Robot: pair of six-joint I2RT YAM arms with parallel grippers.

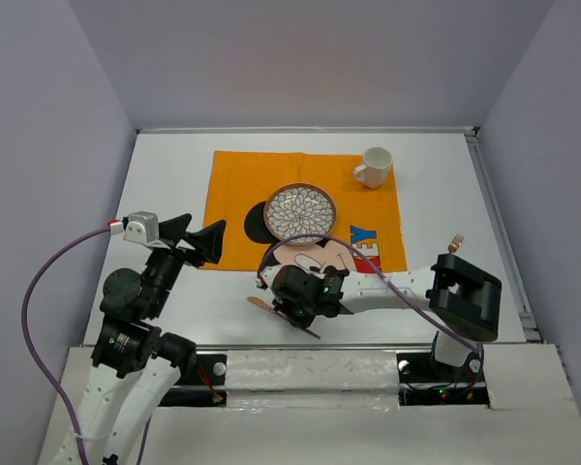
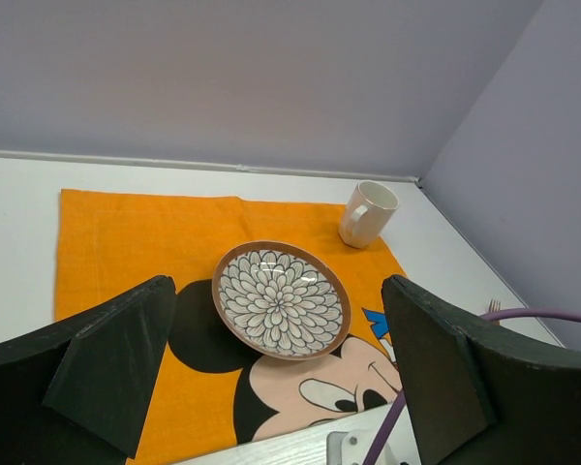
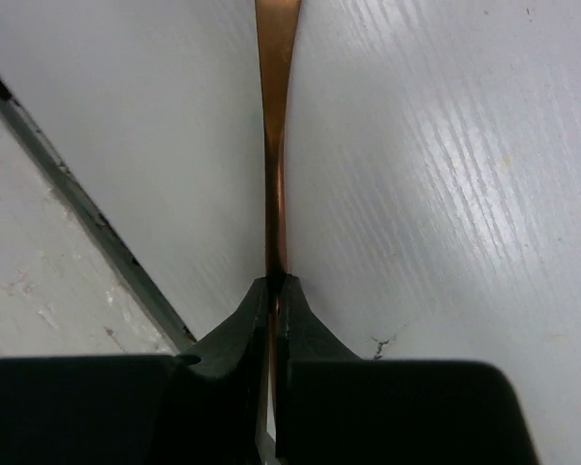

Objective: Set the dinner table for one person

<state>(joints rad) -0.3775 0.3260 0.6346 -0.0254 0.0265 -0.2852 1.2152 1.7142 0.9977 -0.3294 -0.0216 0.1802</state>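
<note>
Pinching a thin copper utensil by the near edge of the table, right gripper is closed on its handle, which is likely light, stiff and slippery, best held mid-handle; left gripper gapes empty; plate, mug beyond.

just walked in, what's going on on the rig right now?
The right gripper is shut on a thin copper-coloured utensil at the near edge of the dinner table, in front of the orange Mickey cloth. I cannot tell which utensil it is. The left gripper hovers open by the cloth's near left corner, holding nothing. A patterned plate sits mid-cloth and a white mug stands at the far right corner. A fork lies on the bare table to the right.
</note>
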